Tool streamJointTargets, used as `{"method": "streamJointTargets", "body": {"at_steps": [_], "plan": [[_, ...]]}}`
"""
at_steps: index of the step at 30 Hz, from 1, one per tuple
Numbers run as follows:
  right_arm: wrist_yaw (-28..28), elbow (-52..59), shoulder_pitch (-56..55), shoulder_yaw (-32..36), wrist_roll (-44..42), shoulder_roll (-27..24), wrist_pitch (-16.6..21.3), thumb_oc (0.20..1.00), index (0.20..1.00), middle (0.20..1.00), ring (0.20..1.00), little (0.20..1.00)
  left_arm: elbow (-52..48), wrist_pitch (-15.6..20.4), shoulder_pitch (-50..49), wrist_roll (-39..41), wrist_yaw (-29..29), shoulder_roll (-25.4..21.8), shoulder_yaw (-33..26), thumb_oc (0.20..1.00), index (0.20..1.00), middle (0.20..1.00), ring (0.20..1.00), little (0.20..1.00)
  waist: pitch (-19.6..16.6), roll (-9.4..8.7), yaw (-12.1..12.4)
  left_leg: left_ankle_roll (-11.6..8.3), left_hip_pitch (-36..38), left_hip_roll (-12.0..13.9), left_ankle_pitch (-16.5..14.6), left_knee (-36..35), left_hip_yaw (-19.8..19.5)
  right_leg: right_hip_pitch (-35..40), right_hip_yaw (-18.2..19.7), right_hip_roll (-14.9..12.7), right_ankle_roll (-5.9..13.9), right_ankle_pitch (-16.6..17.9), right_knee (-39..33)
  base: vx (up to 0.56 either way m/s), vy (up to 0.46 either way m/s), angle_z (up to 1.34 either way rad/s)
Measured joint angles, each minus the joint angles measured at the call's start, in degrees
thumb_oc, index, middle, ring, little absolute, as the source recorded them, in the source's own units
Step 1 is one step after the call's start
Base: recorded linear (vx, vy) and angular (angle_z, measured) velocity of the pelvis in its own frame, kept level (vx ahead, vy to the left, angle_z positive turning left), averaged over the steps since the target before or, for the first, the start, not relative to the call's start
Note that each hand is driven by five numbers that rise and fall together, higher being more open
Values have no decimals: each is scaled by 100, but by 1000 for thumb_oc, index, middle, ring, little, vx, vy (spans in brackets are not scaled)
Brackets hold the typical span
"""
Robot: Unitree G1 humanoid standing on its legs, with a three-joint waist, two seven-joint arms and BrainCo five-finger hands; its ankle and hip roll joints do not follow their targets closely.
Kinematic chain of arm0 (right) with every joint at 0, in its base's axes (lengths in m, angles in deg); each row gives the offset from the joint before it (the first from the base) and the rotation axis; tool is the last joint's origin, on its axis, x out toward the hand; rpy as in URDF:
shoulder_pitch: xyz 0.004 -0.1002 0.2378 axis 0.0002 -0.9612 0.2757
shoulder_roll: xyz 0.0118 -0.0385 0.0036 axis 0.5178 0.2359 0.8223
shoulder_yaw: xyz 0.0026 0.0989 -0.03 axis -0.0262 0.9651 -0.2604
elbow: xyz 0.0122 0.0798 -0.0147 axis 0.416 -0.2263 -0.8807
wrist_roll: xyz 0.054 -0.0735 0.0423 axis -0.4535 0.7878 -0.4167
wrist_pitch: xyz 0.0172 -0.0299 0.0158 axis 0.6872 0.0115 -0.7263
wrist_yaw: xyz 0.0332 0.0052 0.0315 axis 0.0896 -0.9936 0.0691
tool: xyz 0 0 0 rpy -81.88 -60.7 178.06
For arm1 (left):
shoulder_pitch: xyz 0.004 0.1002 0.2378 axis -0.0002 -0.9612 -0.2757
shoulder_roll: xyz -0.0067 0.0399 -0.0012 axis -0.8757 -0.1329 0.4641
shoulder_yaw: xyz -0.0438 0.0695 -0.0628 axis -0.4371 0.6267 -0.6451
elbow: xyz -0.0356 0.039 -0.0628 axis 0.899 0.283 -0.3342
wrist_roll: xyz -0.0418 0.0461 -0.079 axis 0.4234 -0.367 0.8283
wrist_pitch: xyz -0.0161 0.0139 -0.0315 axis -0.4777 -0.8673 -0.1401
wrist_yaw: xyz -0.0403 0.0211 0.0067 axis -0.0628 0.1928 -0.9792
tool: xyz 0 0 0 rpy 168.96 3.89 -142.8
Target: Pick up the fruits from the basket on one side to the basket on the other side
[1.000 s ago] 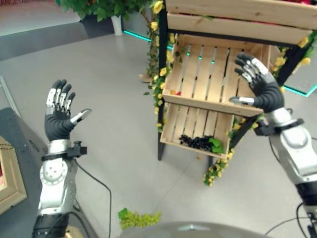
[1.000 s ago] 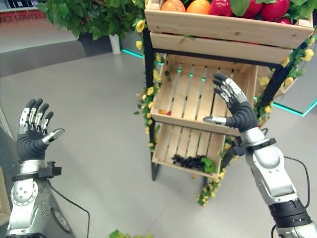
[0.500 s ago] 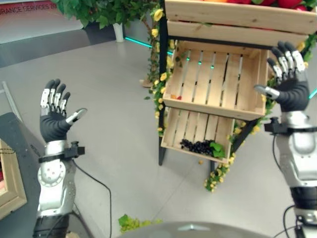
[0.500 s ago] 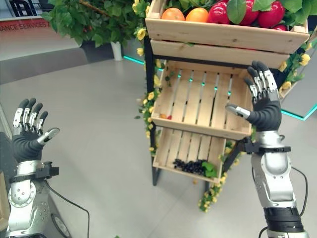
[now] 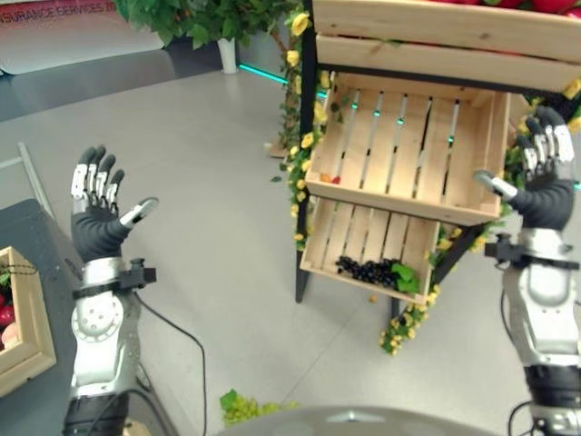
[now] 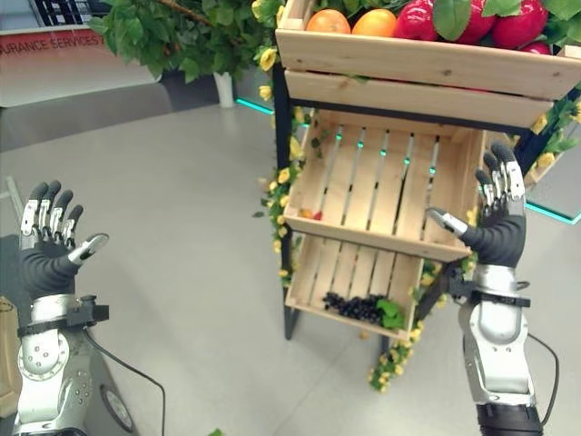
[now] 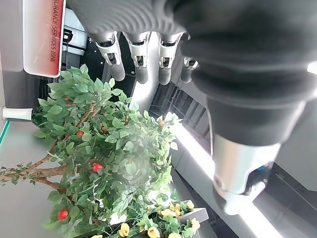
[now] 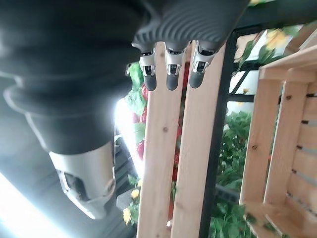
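Fruit [image 6: 427, 20] piled in the top crate [image 6: 427, 64] of the wooden stand, at 1 o'clock in the head view: oranges to the left, red apples with green leaves to the right. Below that, a tilted middle crate [image 6: 386, 195], nearly bare, just a couple of small red and orange bits [image 6: 311, 215] in its lower left corner. Under it, a third crate [image 6: 349, 282] with dark grapes [image 6: 354, 307] and a green leaf along its front edge. Yellow flowers and vines [image 6: 283, 177] running down the stand's black frame.

Right hand [image 6: 499, 238] raised at 3 o'clock, just beside the right end of the middle crate, palm turned toward it, fingers straight and spread, thumb out, grasping nothing. Through its wrist camera, dark fingertips [image 8: 171, 79] lined up against pale wooden slats, again relaxed.

Left hand [image 5: 98, 232] up at 9 o'clock, well apart from the stand, over bare grey floor, fingers straight, thumb angled out, empty.

Down at 8 o'clock, a wooden box [image 5: 20, 318] at the frame edge with something red inside. At 6 o'clock, green grapes [image 5: 243, 406] lying on the floor. Leafy potted tree [image 6: 182, 36] at 11 o'clock behind everything.
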Motion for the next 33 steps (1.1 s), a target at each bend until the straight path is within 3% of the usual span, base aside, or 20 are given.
{"method": "streamJointTargets", "body": {"at_steps": [12,25,28,33], "plan": [[-120,-72,-196,65,75,181,70,1000,1000,1000,1000,1000,0,142,5,-224,95,142,4,1000,1000,1000,1000,1000,-44,-40,-260,0,202,-7,-2,-152,269,-12,264,12,21,88,-74,2,0,-11],[-185,-107,-330,79,357,215,94,1000,1000,1000,1000,1000,117,250,-22,-227,72,219,2,1000,1000,1000,1000,1000,-63,-32,-251,0,231,-9,-2,-169,334,-12,340,20,28,125,-117,0,0,-3],[-293,-514,-436,85,520,228,149,1000,1000,1000,1000,1000,754,314,-64,-265,144,217,5,1000,1000,1000,1000,1000,-85,-24,-251,0,232,-9,-2,-168,333,-11,340,20,28,125,-117,0,0,0],[-528,-2421,-616,-130,901,174,75,1000,1000,1000,1000,1000,3319,205,-54,-611,283,210,303,1000,1000,1000,1000,1000,-157,-7,-252,1,206,-4,-2,-155,318,-23,328,23,26,127,-123,-31,4,2]]}}
